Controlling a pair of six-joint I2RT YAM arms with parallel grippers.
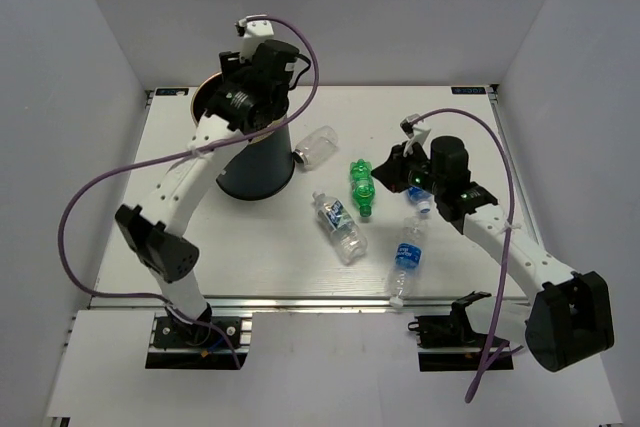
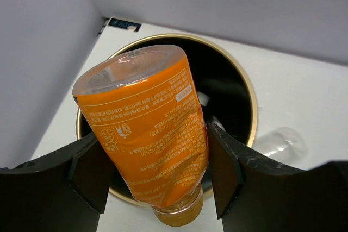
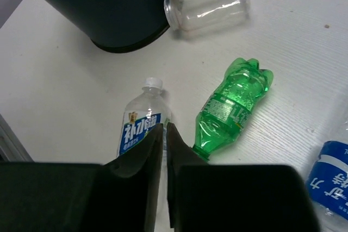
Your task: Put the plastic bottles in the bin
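Observation:
My left gripper (image 2: pixel 157 172) is shut on the orange bottle (image 2: pixel 147 129), holding it cap-down over the open mouth of the dark bin (image 2: pixel 247 96). In the top view that gripper (image 1: pixel 240 102) hangs over the bin (image 1: pixel 258 162). My right gripper (image 3: pixel 164 130) is shut and empty above the table, over a clear blue-label bottle (image 3: pixel 136 131). The green bottle (image 3: pixel 231 107) lies just right of it. The wider clear bottle (image 3: pixel 209 4) lies against the bin's base (image 3: pixel 109 4). In the top view my right gripper (image 1: pixel 388 171) sits beside the green bottle (image 1: pixel 361 187).
Two more clear blue-label bottles lie on the table, one mid-front (image 1: pixel 338 227) and one front right (image 1: pixel 407 255); a third (image 1: pixel 420 199) shows under the right wrist. Grey walls close in the table on the left, back and right.

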